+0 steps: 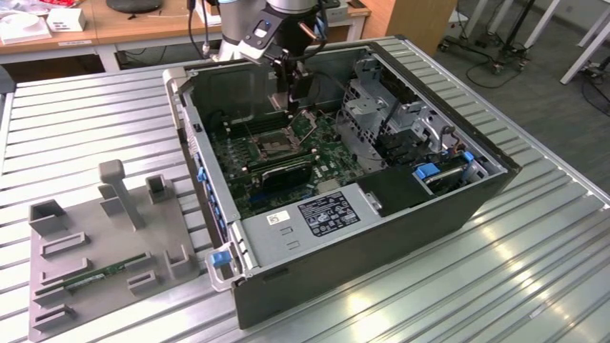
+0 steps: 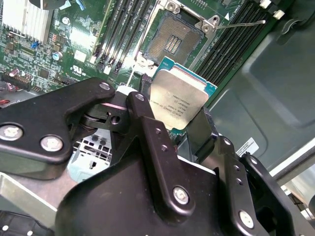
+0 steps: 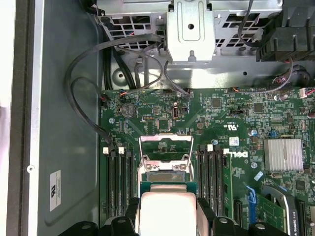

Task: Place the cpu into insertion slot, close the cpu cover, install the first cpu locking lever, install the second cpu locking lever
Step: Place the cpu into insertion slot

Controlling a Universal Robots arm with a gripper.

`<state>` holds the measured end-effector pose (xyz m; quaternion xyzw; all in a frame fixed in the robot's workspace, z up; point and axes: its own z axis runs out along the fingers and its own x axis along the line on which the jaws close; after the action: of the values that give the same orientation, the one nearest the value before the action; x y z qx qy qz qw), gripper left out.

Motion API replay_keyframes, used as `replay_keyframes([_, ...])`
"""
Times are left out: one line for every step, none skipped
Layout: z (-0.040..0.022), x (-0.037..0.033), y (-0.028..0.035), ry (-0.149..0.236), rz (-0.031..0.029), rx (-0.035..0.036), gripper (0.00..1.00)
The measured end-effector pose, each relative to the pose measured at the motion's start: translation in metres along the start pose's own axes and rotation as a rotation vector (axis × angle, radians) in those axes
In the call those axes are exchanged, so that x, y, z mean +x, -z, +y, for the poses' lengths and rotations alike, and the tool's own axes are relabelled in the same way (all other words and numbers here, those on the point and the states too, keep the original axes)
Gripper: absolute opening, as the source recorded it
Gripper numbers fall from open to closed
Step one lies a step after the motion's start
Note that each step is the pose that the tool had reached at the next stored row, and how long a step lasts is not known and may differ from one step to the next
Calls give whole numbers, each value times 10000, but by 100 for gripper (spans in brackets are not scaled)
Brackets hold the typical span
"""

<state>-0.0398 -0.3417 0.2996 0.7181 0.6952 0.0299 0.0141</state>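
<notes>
One cpu; one insertion slot; one computer case; one heatsink.

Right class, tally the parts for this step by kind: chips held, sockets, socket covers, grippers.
chip: 1
socket: 1
cover: 1
gripper: 1
Total: 4

insertion slot between memory slots (cpu apart)

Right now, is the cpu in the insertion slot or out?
Out. The end effector grips the cpu, apart from the empty insertion slot.
</notes>
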Motion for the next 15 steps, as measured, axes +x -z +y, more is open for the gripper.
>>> replay_keyframes([0,0,-4,0,-1,0,54])
replay_keyframes([-1,-1,-6,0,-4,2,54])
replay_keyframes([-1,-1,-7,0,-5,2,54])
replay_keyframes([-1,-1,-7,0,-6,2,54])
replay_keyframes([-1,-1,-8,1,-5,3,54])
replay_keyframes([-1,-1,-9,0,-4,2,54])
replay_keyframes([-1,-1,-9,0,-4,2,54])
replay_keyframes([-1,-1,-11,1,-3,1,54])
replay_keyframes([-1,-1,-18,0,1,-1,54])
replay_keyframes([-2,-1,-25,0,0,0,54])
replay_keyframes([-2,-1,-35,0,-3,1,54])
replay_keyframes([-3,-2,-47,0,-4,2,54])
replay_keyframes([-4,-2,-58,0,-5,1,54])
replay_keyframes([-5,-2,-70,0,-6,1,54])
replay_keyframes([-7,-3,-83,0,-6,2,54])
